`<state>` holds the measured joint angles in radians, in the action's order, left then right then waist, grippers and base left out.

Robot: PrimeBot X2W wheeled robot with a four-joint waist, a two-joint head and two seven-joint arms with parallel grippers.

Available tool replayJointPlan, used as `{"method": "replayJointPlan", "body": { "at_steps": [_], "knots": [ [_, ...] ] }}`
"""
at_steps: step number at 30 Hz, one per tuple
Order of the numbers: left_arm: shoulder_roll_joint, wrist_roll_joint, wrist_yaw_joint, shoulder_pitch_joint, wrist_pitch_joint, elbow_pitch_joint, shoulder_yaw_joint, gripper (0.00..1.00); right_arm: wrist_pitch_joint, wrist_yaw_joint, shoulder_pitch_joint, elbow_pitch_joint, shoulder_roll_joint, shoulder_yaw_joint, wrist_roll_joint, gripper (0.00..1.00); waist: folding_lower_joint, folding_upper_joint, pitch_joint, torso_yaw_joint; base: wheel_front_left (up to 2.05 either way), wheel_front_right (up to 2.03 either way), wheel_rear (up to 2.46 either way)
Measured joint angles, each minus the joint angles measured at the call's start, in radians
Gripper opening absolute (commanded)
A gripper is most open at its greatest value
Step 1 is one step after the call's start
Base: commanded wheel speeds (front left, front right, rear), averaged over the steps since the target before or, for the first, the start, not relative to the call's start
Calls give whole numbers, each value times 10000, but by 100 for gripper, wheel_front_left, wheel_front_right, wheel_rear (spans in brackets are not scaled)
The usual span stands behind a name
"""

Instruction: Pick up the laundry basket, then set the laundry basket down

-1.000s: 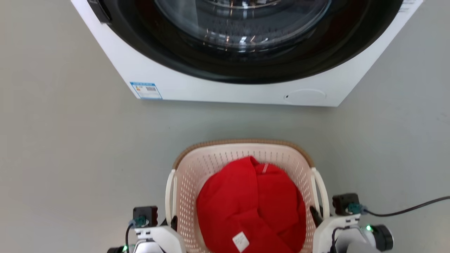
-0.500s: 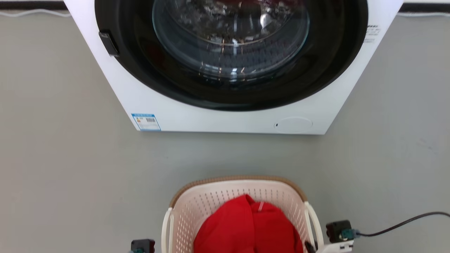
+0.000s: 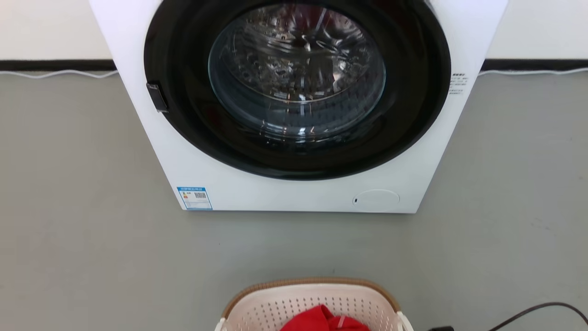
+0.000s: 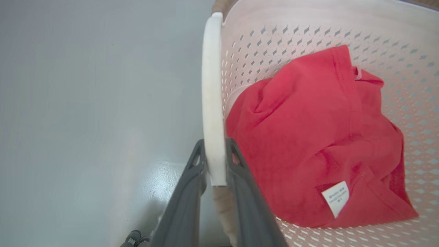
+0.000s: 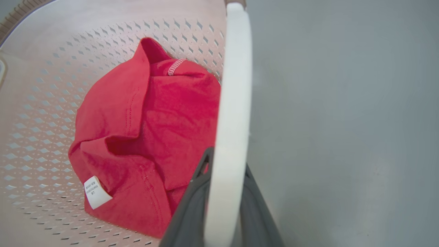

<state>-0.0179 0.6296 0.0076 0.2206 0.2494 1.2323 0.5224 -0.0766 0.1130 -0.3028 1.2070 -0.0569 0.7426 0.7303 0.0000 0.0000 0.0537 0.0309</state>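
The laundry basket is cream-white and perforated with a brown woven rim; its far end shows at the bottom of the head view. A red garment with a white tag lies inside it. In the left wrist view my left gripper is shut on the basket's white loop handle, one dark finger on each side. In the right wrist view my right gripper is shut on the other white handle in the same way. The red garment lies beside that handle.
A white front-loading washing machine with a dark round door stands on the grey floor just beyond the basket. A black cable runs at the lower right. A white cord lies along the wall.
The head view has tilted up: the washing machine and basket slid down the picture and both grippers dropped out of it. Both grips on the handles look unchanged.
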Motion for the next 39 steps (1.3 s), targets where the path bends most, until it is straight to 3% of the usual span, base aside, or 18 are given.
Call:
{"method": "replayJointPlan", "body": {
  "at_steps": [39],
  "knots": [
    [-6, 395, -343, -145, 0, 552, 322, 0, 146, 0, 179, 311, 27, 1707, 1678, 0, 0, 0, -414, -26, 0, 0, 0]
  ]
}}
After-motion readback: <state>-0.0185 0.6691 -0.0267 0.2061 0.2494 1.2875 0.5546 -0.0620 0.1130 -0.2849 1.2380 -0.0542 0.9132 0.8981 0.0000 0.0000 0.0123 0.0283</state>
